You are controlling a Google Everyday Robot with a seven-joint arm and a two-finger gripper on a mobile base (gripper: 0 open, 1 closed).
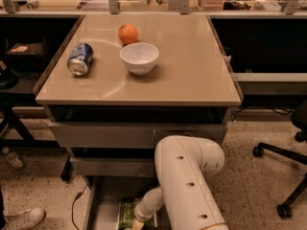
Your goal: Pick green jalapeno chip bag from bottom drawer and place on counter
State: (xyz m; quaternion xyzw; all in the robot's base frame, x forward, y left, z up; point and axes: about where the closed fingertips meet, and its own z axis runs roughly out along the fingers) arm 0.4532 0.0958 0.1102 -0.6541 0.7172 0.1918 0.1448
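Hand (pixel 137 223) at crinkly green bag (pixel 125 213) in bottom drawer (pixel 102 201)

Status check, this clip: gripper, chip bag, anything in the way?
Gripper low in bottom drawer, at green jalapeno chip bag. Bag not yet on counter. Arm hides part of bag.

The pale gripper (pixel 136 223) sits low in the grey drawer (pixel 101 206), on a cream-white arm (pixel 189 186). Touching the gripper's left side is the green chip bag (pixel 125 213) (dark print, pale edge). Far above the gripper, the beige counter (pixel 192 66) bears an orange fruit (pixel 127 33), a white bowl (pixel 139 57) and a blue-and-silver can (pixel 80 59). The floor (pixel 254 186) is speckled tan.
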